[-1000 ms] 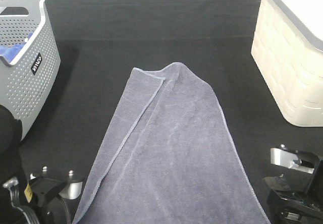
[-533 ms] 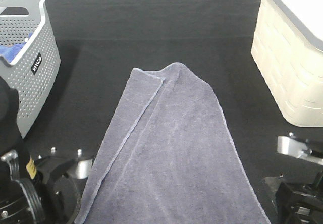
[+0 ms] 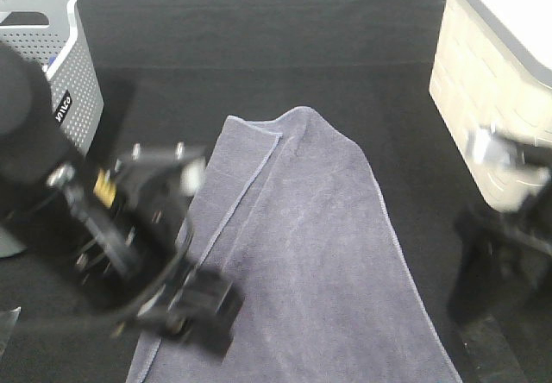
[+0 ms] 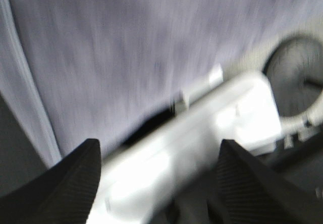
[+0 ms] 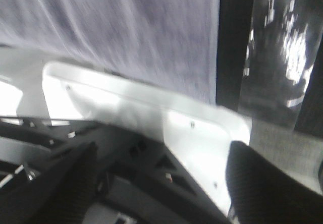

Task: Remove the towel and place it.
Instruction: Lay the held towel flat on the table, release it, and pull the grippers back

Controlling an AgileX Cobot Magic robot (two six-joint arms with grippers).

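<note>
The towel (image 3: 302,254) lies outside the grey perforated basket (image 3: 76,85), spread flat on the black tabletop (image 3: 259,47), so removal looks done. One far corner is folded over, and smoothing it may be all that remains.

The left gripper (image 4: 159,183) has its jaws apart and empty, with towel cloth just beyond the fingertips. The right gripper (image 5: 161,183) is likewise spread and holds nothing, with the towel's hemmed edge ahead of it.

Both arms are smeared by motion blur. The left arm covers part of the towel's side hem, and the frame cuts off its near end.
</note>
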